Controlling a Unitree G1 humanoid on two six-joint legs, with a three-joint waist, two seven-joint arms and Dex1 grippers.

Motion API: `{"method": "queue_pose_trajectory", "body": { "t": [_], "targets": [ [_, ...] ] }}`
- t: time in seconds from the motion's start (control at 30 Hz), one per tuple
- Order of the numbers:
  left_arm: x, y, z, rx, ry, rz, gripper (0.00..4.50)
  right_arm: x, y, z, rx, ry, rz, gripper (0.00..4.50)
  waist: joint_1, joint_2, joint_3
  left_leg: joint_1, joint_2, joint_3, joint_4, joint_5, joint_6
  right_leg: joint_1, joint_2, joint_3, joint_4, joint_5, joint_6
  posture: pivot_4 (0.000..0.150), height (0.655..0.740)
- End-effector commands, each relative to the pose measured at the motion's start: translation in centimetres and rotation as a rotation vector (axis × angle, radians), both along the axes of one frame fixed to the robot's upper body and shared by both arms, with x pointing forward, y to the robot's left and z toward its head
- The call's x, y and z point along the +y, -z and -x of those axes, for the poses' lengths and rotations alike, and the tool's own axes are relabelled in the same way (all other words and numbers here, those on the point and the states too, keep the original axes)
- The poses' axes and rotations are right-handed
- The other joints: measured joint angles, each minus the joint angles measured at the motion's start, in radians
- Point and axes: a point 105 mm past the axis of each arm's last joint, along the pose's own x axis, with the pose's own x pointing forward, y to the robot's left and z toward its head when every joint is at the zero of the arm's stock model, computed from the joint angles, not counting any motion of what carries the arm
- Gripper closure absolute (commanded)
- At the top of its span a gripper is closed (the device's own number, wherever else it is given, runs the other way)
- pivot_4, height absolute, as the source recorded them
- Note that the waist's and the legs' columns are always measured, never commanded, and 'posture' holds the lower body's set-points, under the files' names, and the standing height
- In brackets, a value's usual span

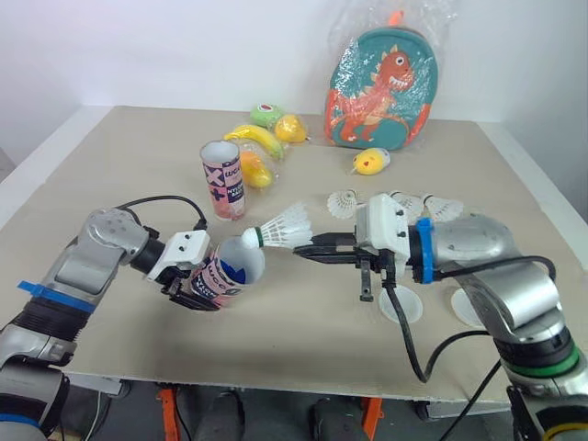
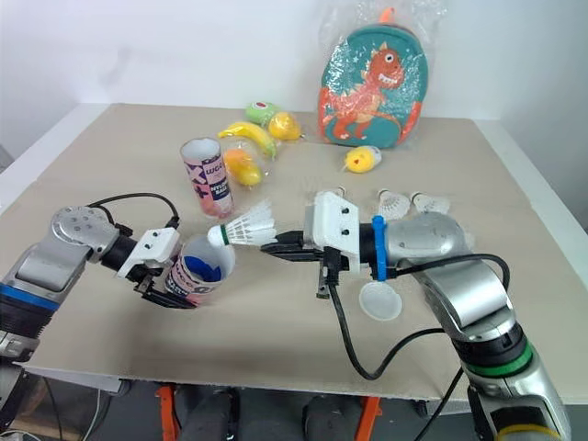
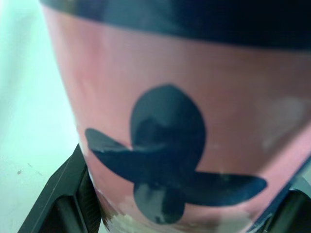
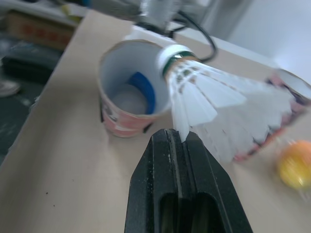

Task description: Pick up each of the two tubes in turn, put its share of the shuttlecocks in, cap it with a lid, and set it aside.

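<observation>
1. Shuttlecock [image 4: 218, 107]: pinched at the edge of its feather skirt between the fully closed fingers of the right gripper [image 4: 177, 138]. The cork end points away from this gripper and sits at the mouth rim of the held tube [image 1: 230, 271]. Whether the cork touches the rim cannot be determined.
2. Left gripper [image 1: 196, 289]: clamped on the held tube's pink wall. The tube is tilted, with its mouth facing the right gripper. In the head views a black finger shows in front of the tube. The left wrist view shows a black finger [image 3: 63, 204] at each side of the wall, both cut off at the frame edge.
3. Tube interior: the right wrist view shows a blue shape [image 4: 143, 90] low inside, which cannot be identified.
4. Second tube [image 1: 223, 179]: upright, beyond the left gripper and well apart from it.
5. Loose shuttlecocks [image 1: 343, 204]: just beyond the right gripper, partly hidden by its housing.
6. Lid [image 1: 401, 303]: a white disc below the right wrist, crossed by a black cable [image 1: 404, 340]. A second lid [image 1: 462, 308] is partly hidden by the forearm.
</observation>
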Motion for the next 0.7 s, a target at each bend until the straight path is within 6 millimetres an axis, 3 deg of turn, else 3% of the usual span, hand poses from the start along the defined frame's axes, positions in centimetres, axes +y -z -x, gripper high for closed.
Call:
{"method": "queue_pose_trajectory", "body": {
  "t": [0.03, 0.2, 0.3, 0.47, 0.53, 0.6, 0.7],
  "targets": [
    [-0.1, 2.0, 0.7, 0.070, 0.010, -0.043, 1.10, 0.4, -0.2, 0.5, -0.064, -0.084, 0.081, 4.48, 0.002, 0.000, 0.000, -0.001, 0.000, 0.000, 0.000, 0.000, 0.000, 0.001, 0.000, 0.000, 0.000, 0.000, -0.001, 0.150, 0.7302],
    [0.0, 2.0, 0.7, 0.072, 0.004, -0.040, 1.10, 1.5, -0.5, 0.2, -0.096, -0.137, 0.142, 4.48, 0.003, 0.001, 0.000, -0.001, 0.000, 0.000, 0.000, 0.000, 0.000, 0.000, 0.001, 0.000, 0.003, -0.001, -0.001, 0.150, 0.7302],
    [-0.1, 2.1, 0.8, 0.074, 0.004, -0.038, 1.10, 2.1, -1.2, -0.1, -0.100, -0.145, 0.128, 3.64, 0.003, 0.001, 0.000, -0.001, 0.000, 0.000, 0.000, 0.000, 0.000, -0.001, 0.001, 0.000, 0.004, -0.002, 0.001, 0.150, 0.7302],
    [-0.2, 2.2, 0.8, 0.076, 0.002, -0.033, 1.10, 2.5, -3.9, 1.4, -0.027, -0.233, -0.024, 1.36, 0.004, 0.001, 0.000, -0.001, 0.000, 0.000, 0.000, 0.000, 0.000, -0.002, 0.000, 0.000, 0.005, -0.003, 0.001, 0.150, 0.7302],
    [-0.3, 2.2, 0.8, 0.077, 0.003, -0.032, 1.10, 2.1, -4.6, 1.7, 0.019, -0.238, -0.083, 1.36, 0.006, 0.001, 0.000, -0.001, 0.000, 0.000, 0.000, 0.000, 0.000, 0.000, 0.000, 0.000, 0.007, -0.003, -0.001, 0.150, 0.7302],
    [-0.3, 2.2, 0.8, 0.077, 0.004, -0.029, 1.10, 0.3, -4.1, -1.4, 0.093, -0.058, -0.184, 1.36, 0.007, 0.000, 0.000, -0.001, 0.000, 0.000, 0.000, 0.000, 0.000, 0.000, 0.000, 0.000, 0.008, -0.002, -0.003, 0.150, 0.7302],
    [-0.4, 2.2, 0.8, 0.075, 0.004, -0.026, 1.10, -2.6, -0.5, -6.8, 0.153, 0.280, -0.215, 1.36, 0.007, -0.004, -0.003, 0.002, 0.000, -0.001, 0.001, 0.000, 0.000, 0.000, 0.000, -0.001, 0.008, -0.003, -0.004, 0.150, 0.7302]
  ]
}}
